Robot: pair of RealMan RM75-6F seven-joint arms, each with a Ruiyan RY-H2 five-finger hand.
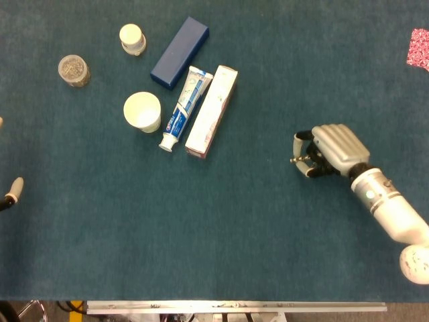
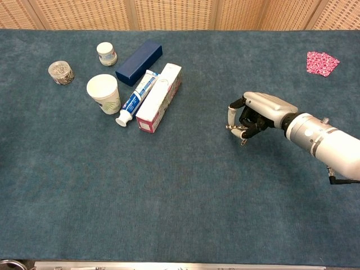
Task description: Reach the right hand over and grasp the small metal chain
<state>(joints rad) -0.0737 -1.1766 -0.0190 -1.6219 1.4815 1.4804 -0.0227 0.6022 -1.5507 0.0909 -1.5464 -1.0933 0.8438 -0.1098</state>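
My right hand (image 1: pixel 330 151) hovers right of the table's centre with its fingers curled in. A small metal chain (image 1: pixel 295 159) sticks out to the left between the thumb and a fingertip, pinched there; the chest view shows the chain (image 2: pixel 231 127) the same way. In that view a small metal clip (image 2: pixel 243 142) lies on the blue cloth just below my right hand (image 2: pixel 259 112). The head view hides the clip behind the hand. Only a fingertip of my left hand (image 1: pixel 13 187) shows at the far left edge, holding nothing.
At the back left stand a paper cup (image 1: pixel 142 111), a toothpaste tube (image 1: pixel 185 106), a white carton (image 1: pixel 212 110), a dark blue box (image 1: pixel 179 52), a small white jar (image 1: pixel 132 37) and a round clear container (image 1: pixel 73 70). A pink patterned cloth (image 1: pixel 419 48) lies at the far right.
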